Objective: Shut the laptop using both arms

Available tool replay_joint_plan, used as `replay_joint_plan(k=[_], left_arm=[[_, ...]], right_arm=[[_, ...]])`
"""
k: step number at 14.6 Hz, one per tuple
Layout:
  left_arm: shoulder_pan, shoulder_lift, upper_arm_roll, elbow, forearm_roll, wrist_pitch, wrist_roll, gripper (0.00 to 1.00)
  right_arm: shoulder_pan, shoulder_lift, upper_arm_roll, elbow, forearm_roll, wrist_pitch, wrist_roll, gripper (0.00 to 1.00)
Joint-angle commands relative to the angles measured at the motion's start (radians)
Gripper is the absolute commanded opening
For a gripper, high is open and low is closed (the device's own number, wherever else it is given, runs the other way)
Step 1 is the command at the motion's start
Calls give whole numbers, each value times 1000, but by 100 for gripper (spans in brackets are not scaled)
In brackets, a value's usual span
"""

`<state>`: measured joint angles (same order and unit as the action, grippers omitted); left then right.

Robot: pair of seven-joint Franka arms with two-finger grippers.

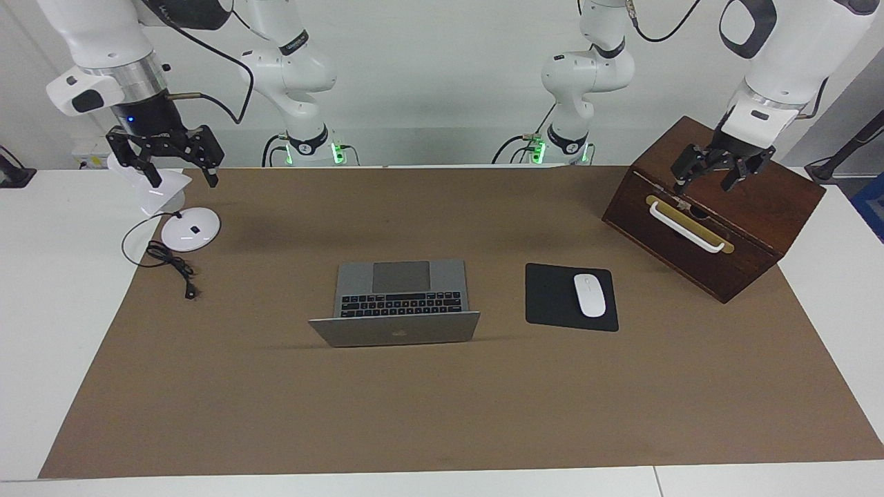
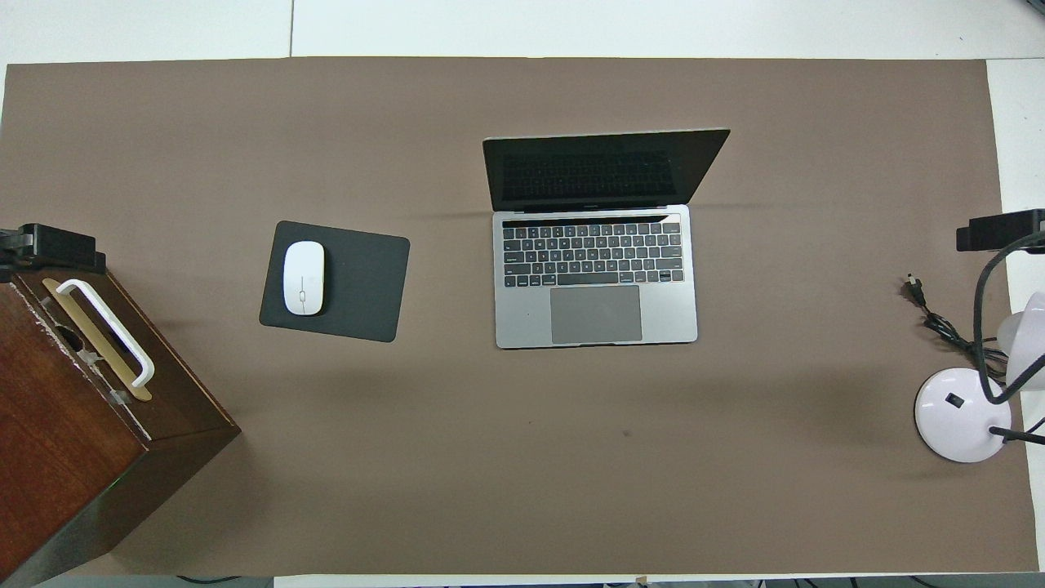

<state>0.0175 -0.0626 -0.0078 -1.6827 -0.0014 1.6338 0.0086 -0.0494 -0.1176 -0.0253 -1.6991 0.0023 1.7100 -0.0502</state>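
Observation:
The silver-grey laptop (image 1: 400, 290) stands open in the middle of the brown mat, its keyboard toward the robots and its lid raised with the logo facing away from them. In the overhead view the laptop (image 2: 596, 278) shows a dark screen. My left gripper (image 1: 711, 172) hangs open and empty over the wooden box; its tip shows in the overhead view (image 2: 49, 245). My right gripper (image 1: 166, 162) hangs open and empty over the white lamp; its tip shows in the overhead view (image 2: 1000, 230). Both grippers are well away from the laptop.
A black mouse pad (image 1: 552, 293) with a white mouse (image 1: 590, 295) lies beside the laptop toward the left arm's end. A dark wooden box (image 1: 718, 228) with a white handle stands at that end. A white lamp (image 1: 190, 228) and black cable (image 1: 173, 266) sit at the right arm's end.

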Motion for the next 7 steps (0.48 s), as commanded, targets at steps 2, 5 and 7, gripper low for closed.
replay_joint_plan(k=[2, 5, 7], left_arm=[[-5, -25, 5, -29, 20, 18, 4, 100], [-1, -25, 5, -29, 20, 17, 14, 100], [-1, -25, 5, -29, 20, 17, 14, 100]], right_arm=[[-17, -10, 8, -8, -18, 11, -31, 100], [-17, -10, 8, -8, -18, 14, -28, 100], [-17, -10, 8, -8, -18, 16, -28, 100]])
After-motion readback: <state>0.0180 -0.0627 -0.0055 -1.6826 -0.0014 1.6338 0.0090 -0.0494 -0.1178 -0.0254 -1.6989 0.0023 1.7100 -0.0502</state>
